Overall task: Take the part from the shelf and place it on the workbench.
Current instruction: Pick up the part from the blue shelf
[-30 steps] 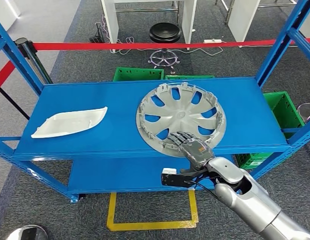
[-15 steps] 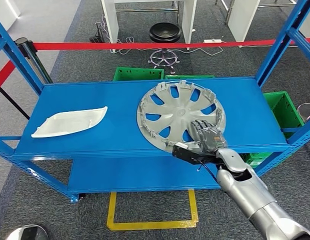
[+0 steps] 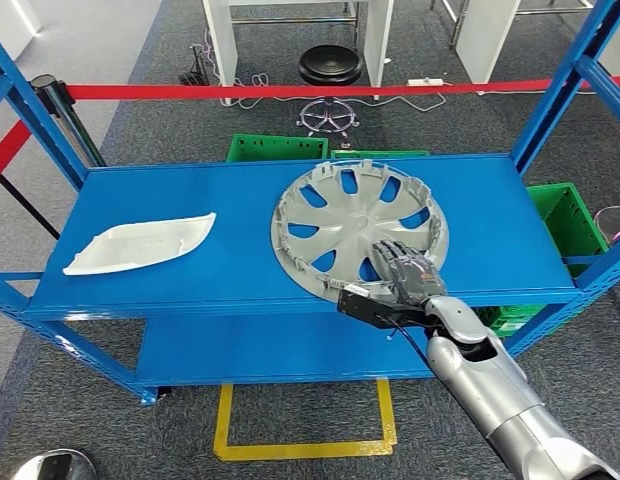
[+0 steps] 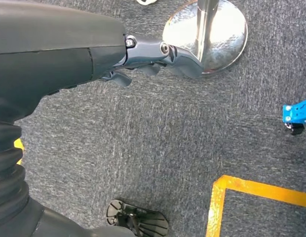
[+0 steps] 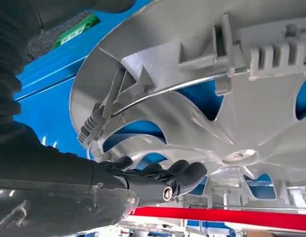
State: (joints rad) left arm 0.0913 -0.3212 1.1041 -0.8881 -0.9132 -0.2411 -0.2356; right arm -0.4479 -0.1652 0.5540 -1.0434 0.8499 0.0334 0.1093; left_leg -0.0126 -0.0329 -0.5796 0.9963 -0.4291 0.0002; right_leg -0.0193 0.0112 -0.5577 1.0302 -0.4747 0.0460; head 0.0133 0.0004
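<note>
R hand [image 3: 407, 272] over hubcap [image 3: 345, 225] rim — grip unclear.

We find the wheel cover [image 3: 360, 232] lying on the shelf [image 3: 216, 190], right of centre, near its front edge. The panel part [image 3: 139, 244] lies well apart to its left. Our right hand [image 3: 407, 272] rests on the cover's near rim. Crates [image 3: 277, 148] stand on the floor behind the shelf.
</note>
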